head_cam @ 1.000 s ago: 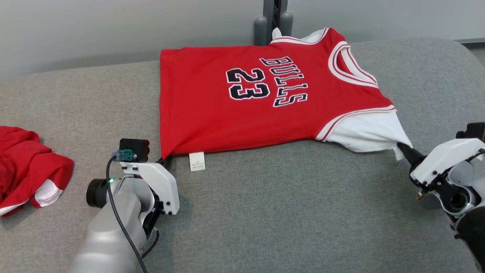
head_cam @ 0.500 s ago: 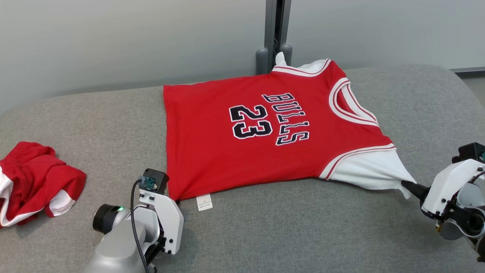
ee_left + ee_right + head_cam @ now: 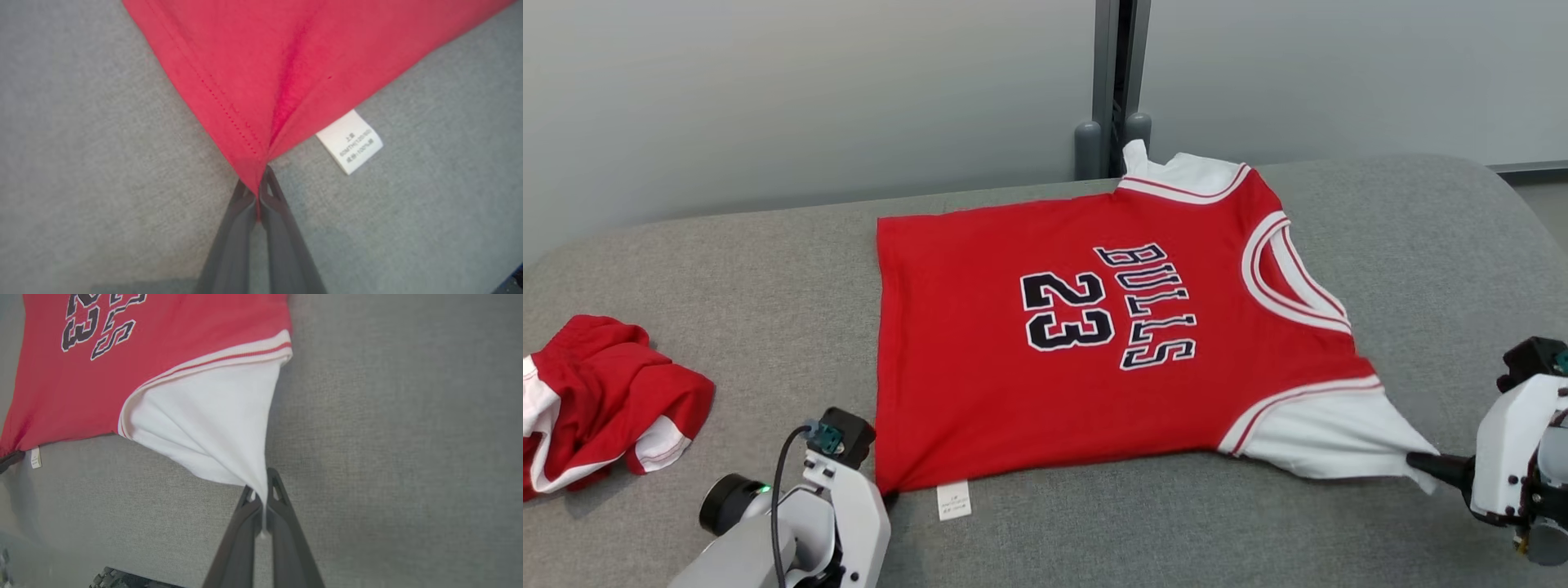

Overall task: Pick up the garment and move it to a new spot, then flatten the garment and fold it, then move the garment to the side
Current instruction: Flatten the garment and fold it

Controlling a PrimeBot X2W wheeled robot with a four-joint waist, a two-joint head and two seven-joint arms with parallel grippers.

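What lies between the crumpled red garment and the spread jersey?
Head view: bare grey upholstery between crumpled garment and jersey, apart from the left gripper at the jersey's near corner.

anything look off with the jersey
The jersey lies mostly flat, but its white care label sticks out from under the near edge, and a second red garment sits crumpled at the left.

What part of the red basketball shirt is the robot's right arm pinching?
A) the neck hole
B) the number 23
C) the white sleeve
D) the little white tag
C: the right arm's dark fingers are shut on the tip of the white sleeve of the red basketball jersey, which is drawn out to a point there.
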